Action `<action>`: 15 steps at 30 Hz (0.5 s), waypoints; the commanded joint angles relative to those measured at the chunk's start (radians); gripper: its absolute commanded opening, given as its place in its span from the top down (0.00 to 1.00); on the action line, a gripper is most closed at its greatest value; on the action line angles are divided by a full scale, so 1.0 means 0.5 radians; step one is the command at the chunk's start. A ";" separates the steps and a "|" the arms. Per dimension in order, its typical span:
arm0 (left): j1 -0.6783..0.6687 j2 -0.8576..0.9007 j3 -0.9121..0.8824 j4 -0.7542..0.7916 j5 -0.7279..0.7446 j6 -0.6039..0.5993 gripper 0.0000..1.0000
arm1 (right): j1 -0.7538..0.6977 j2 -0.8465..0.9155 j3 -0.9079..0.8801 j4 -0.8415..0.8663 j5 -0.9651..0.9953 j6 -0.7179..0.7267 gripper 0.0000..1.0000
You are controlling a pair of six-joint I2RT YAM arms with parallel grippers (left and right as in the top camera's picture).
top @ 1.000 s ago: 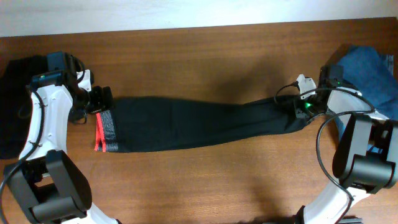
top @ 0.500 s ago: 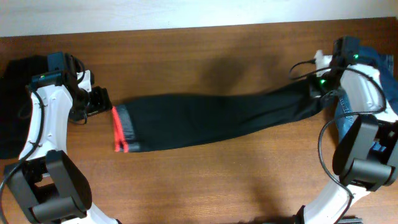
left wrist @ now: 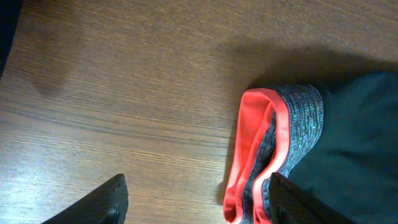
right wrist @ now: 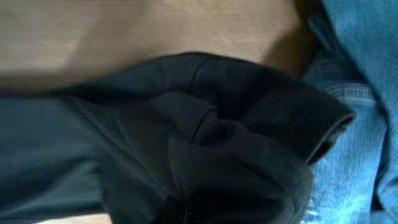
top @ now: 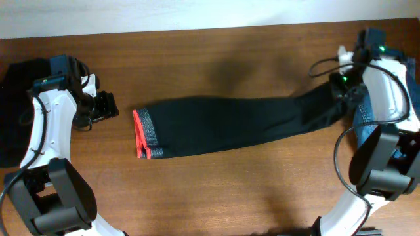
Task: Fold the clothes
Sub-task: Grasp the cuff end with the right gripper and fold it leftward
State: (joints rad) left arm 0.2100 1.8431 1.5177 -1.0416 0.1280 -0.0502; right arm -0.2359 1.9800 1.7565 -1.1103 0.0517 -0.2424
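Note:
Black leggings (top: 236, 124) lie stretched across the table, their red and grey waistband (top: 142, 134) at the left end. My left gripper (top: 105, 107) is open and empty, left of the waistband and apart from it. In the left wrist view (left wrist: 198, 202) its fingers frame bare wood and the waistband (left wrist: 273, 149). My right gripper (top: 340, 92) is shut on the leggings' leg end at the far right, lifting it. In the right wrist view the bunched black cloth (right wrist: 211, 143) hides the fingers.
A blue garment (top: 394, 72) lies at the right edge, also in the right wrist view (right wrist: 354, 62). A black garment (top: 16, 111) lies at the far left. The table's back edge meets a white wall.
My right gripper has pulled the leg end right and toward the back. The leggings slid right, and the waistband moved away from my left gripper, which stayed put.

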 commanded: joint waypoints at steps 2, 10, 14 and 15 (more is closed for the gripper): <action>0.005 -0.026 0.018 0.024 0.028 -0.020 0.27 | 0.250 -0.058 0.156 -0.104 -0.027 0.008 0.96; 0.003 -0.026 0.018 0.024 0.029 -0.020 0.22 | 0.770 -0.054 0.156 -0.129 -0.030 0.011 0.96; 0.003 -0.026 0.018 0.023 0.028 -0.019 0.22 | 0.999 -0.053 0.139 -0.127 -0.034 0.079 0.96; 0.003 -0.026 0.018 0.022 0.027 -0.019 0.22 | 1.047 -0.052 0.130 -0.122 -0.034 0.102 0.96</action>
State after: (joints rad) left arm 0.2100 1.8431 1.5177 -1.0317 0.1280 -0.0536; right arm 0.2356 1.9793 1.8175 -1.1721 0.0471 -0.2298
